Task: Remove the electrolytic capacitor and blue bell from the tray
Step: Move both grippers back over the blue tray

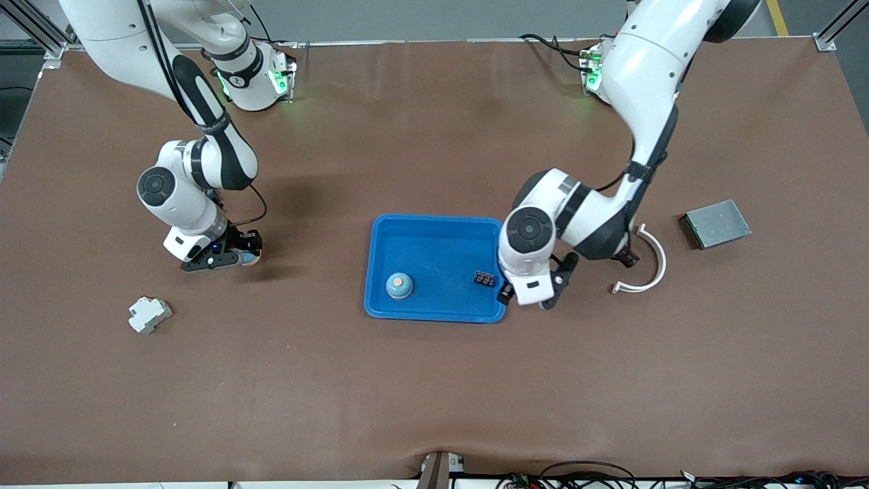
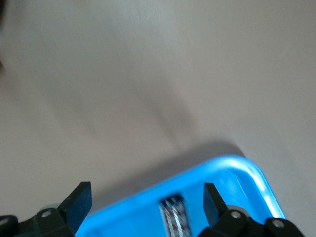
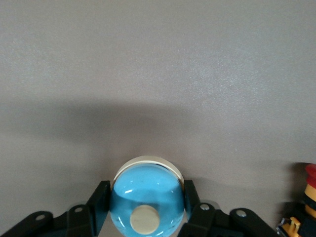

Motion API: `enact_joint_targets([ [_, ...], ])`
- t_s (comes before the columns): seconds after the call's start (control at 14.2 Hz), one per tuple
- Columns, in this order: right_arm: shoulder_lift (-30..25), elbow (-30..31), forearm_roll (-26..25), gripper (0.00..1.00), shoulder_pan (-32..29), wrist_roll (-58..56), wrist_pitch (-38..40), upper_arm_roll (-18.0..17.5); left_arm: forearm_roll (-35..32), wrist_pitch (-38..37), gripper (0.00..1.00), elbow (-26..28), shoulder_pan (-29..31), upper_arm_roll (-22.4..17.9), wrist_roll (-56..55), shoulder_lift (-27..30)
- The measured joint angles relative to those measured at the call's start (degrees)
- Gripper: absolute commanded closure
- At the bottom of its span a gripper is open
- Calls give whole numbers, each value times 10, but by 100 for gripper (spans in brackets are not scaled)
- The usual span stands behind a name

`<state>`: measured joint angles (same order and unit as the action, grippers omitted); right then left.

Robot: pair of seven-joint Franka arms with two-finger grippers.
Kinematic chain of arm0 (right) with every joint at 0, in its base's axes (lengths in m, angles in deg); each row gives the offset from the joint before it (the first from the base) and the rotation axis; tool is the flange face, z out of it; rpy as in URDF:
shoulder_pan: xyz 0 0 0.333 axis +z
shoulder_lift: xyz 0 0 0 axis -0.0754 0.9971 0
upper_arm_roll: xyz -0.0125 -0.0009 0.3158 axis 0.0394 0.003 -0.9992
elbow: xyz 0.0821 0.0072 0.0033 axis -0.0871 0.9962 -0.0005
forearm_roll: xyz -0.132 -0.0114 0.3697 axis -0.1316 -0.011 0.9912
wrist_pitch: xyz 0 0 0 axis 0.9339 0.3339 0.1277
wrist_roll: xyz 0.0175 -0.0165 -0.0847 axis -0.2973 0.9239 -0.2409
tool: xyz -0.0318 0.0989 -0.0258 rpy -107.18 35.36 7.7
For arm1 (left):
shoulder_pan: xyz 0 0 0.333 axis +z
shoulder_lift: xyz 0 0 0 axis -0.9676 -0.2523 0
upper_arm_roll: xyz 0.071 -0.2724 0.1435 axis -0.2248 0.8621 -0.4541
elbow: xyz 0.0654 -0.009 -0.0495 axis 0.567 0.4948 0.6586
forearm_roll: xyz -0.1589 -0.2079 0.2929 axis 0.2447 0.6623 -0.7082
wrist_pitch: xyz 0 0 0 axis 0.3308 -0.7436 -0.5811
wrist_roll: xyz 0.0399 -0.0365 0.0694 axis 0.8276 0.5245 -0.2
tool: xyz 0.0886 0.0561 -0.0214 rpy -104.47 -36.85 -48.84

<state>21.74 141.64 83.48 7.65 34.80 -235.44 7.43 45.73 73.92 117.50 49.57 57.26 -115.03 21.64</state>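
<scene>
A blue tray [image 1: 434, 231] lies mid-table. In it sit a blue bell [image 1: 399, 286] with a cream button and a small dark capacitor [image 1: 484, 278], the capacitor near the rim toward the left arm's end. My left gripper [image 1: 531, 297] is open and empty over that rim. In the left wrist view the left gripper [image 2: 145, 197] has its fingers spread, with the capacitor [image 2: 174, 218] and the tray rim [image 2: 247, 165] below. My right gripper [image 1: 229, 260] is opening around a second blue bell [image 1: 250, 258], low at the table toward the right arm's end. In the right wrist view the right gripper [image 3: 146, 191] has this bell [image 3: 147, 200] between its fingers.
A white clip-like part [image 1: 149, 314] lies nearer the front camera than the right gripper. A white curved strip [image 1: 653, 261] and a grey flat box [image 1: 716, 223] lie toward the left arm's end. A red and yellow object [image 3: 309, 197] shows at the edge of the right wrist view.
</scene>
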Motion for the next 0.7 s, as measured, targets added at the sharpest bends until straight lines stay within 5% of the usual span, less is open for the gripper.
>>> enact_joint_targets([
  [0.42,-3,-13,7,0,0,1,14,-5,6,50,40,-5,-38,0,-94,-31],
  [0.7,-24,-104,9,0,5,65,162,-29,7,84,44,-5,-43,0,-109,-56],
])
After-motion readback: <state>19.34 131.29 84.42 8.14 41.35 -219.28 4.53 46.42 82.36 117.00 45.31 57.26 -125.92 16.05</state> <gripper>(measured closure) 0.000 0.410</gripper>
